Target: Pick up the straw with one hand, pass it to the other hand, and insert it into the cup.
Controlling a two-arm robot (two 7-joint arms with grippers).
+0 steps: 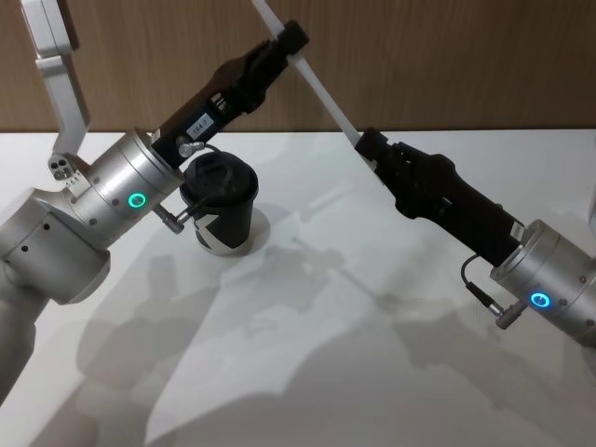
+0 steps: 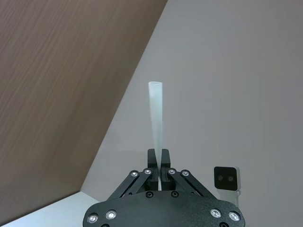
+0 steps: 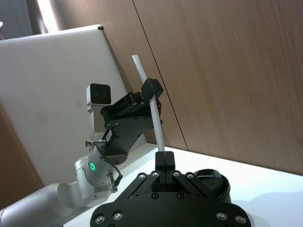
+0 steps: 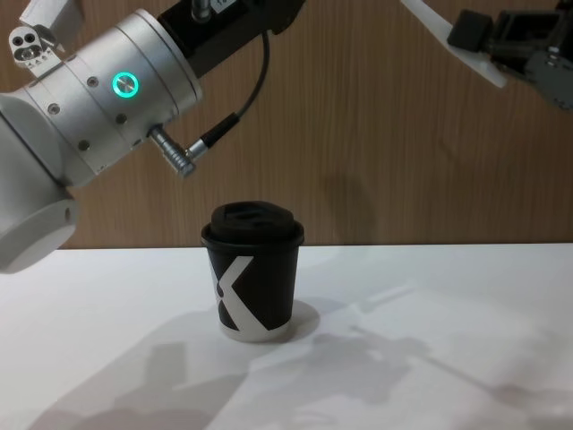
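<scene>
between left hand and right hand, thin white straw

White table w/ wood-panel wall behind; small white cam box against pale panel.

Site type: robotics lab or test cell, not domestic.
Evidence:
- plain white table, 6 o'clock to centre
- wood-grain wall panel along 12 o'clock
- pale partition panel behind small boxed camera on bracket
- two silver robot arms with ring lights lit: left arm at 9 o'clock, right arm at 4 o'clock
- branded paper cup on table, 10 o'clock
</scene>
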